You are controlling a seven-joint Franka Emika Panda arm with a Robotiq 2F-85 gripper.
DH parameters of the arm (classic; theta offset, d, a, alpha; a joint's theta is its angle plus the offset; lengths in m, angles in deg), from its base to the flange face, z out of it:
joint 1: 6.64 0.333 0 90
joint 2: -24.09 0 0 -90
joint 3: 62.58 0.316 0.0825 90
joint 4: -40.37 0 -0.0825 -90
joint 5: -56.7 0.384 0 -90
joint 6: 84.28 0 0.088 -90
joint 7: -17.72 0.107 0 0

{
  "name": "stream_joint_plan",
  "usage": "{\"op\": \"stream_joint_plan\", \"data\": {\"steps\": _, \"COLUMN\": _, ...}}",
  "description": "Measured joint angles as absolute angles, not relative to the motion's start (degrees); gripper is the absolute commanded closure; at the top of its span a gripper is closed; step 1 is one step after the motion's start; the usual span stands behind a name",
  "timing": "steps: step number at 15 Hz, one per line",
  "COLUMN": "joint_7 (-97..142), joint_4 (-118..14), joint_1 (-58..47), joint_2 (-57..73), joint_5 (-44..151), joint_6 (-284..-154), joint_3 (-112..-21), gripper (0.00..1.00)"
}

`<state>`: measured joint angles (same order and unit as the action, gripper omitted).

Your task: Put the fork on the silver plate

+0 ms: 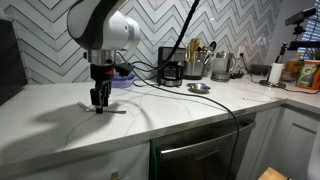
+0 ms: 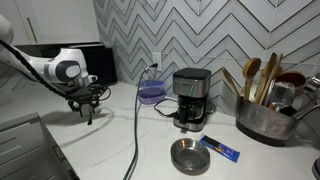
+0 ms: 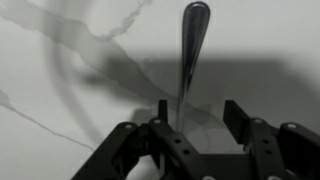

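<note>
1. The fork [image 3: 190,45] lies flat on the white marble bench [image 1: 60,125], right under my hand [image 3: 197,108]. Its handle runs away from me in the wrist view, with the rounded end farthest off.
2. My hand is released: the jaws stand apart on either side of the handle, which sits nearer one finger than the other. I see no contact on either side.
3. I judge the fork light, stiff and slick. It is thin polished metal on a smooth stone top, so there is little height to bite on and it could skid or pivot when I close.
4. I would take it across the narrow handle, fingertips down at the bench, and centre it between the jaws first so it does not get pushed sideways.
5. The silver plate [image 2: 188,155] sits well apart from the fork, in front of the coffee maker [image 2: 190,97], with a blue packet [image 2: 220,148] just beside it.
6. The tines are hidden below my fingers in the wrist view. In the second exterior view the fork is a faint sliver, too thin to read its exact lie.
</note>
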<state>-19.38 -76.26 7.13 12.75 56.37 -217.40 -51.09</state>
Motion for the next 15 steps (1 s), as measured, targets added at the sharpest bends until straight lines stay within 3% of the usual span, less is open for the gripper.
{"op": "stream_joint_plan", "data": {"steps": 3, "joint_7": -19.36, "joint_4": -75.2, "joint_1": 7.13, "joint_2": 11.55, "joint_5": 54.5, "joint_6": -217.46, "joint_3": -51.07, "gripper": 0.63}}
{"op": "stream_joint_plan", "data": {"steps": 4, "joint_7": -19.36, "joint_4": -74.88, "joint_1": 7.13, "joint_2": 11.2, "joint_5": 53.91, "joint_6": -217.46, "joint_3": -51.06, "gripper": 0.75}}
{"op": "stream_joint_plan", "data": {"steps": 6, "joint_7": -19.36, "joint_4": -74.23, "joint_1": 7.12, "joint_2": 10.56, "joint_5": 53.12, "joint_6": -217.49, "joint_3": -51.02, "gripper": 0.75}}
{"op": "stream_joint_plan", "data": {"steps": 7, "joint_7": -19.36, "joint_4": -73.88, "joint_1": 7.11, "joint_2": 10.26, "joint_5": 52.94, "joint_6": -217.5, "joint_3": -50.96, "gripper": 0.8}}
{"op": "stream_joint_plan", "data": {"steps": 15, "joint_7": -19.38, "joint_4": -72.16, "joint_1": 6.83, "joint_2": 8.92, "joint_5": 52.78, "joint_6": -217.51, "joint_3": -50.51, "gripper": 0.71}}
